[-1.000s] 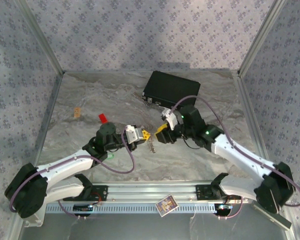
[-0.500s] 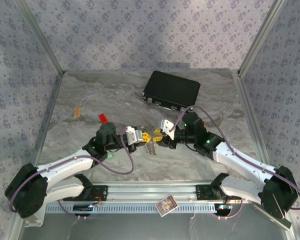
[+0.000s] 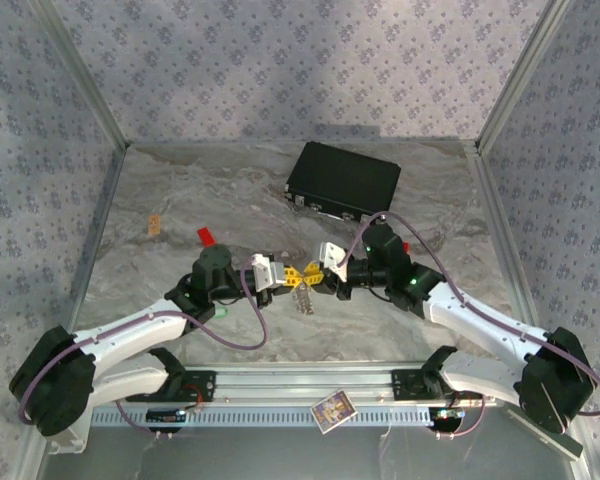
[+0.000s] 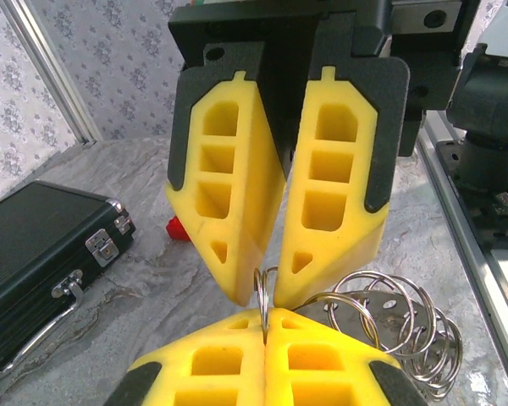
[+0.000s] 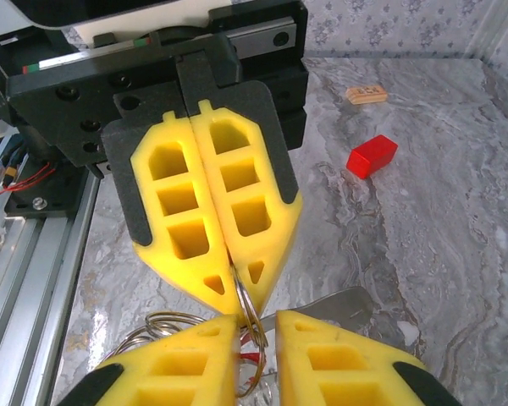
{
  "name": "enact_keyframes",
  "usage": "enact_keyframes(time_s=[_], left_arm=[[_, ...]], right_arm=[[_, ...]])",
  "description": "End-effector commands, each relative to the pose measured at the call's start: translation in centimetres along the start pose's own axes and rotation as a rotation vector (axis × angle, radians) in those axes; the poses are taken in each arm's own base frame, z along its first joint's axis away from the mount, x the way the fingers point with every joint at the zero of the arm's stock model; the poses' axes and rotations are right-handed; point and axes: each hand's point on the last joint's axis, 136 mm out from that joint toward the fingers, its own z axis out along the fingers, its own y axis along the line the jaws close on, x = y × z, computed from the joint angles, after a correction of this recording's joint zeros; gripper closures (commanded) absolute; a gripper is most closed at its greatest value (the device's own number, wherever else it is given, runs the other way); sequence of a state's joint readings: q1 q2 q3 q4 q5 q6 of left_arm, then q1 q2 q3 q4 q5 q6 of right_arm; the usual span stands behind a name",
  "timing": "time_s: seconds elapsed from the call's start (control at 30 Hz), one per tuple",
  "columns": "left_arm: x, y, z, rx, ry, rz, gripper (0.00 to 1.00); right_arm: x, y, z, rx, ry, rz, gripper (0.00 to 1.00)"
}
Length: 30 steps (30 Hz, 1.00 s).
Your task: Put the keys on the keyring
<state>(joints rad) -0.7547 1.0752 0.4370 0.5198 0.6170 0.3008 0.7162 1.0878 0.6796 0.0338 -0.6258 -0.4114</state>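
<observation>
Looking past the aluminium rail (image 3: pixel 300 380) at the near edge, we find mid-table the left gripper (image 3: pixel 288 272) pressed together on one ring of the silvery keyring (image 4: pixel 389 317), with the right gripper (image 3: pixel 317 279) narrowly spread astride that ring. Farther across the grey marbled table (image 3: pixel 180 190) lie a red block (image 3: pixel 206 237), a tan tag (image 3: pixel 155 224) and a black case (image 3: pixel 342 180). Behind them stand walls of flowered paper (image 3: pixel 300 60).
</observation>
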Motion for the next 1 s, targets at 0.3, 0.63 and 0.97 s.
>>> enact_keyframes(time_s=[0.3, 0.63, 0.97], left_arm=[[-1.7, 1.6, 0.0, -0.067, 0.02, 0.024, 0.7], [-0.2, 2.2, -0.7, -0.088, 0.186, 0.054, 0.62], [-1.2, 2.3, -0.4, -0.076, 0.163, 0.069, 0.6]], right_arm=[[-1.7, -0.5, -0.4, -0.007, 0.041, -0.099, 1.0], [-1.0, -1.7, -0.6, 0.008, 0.202, -0.149, 1.0], [-1.3, -1.6, -0.2, -0.021, 0.263, -0.189, 1.0]])
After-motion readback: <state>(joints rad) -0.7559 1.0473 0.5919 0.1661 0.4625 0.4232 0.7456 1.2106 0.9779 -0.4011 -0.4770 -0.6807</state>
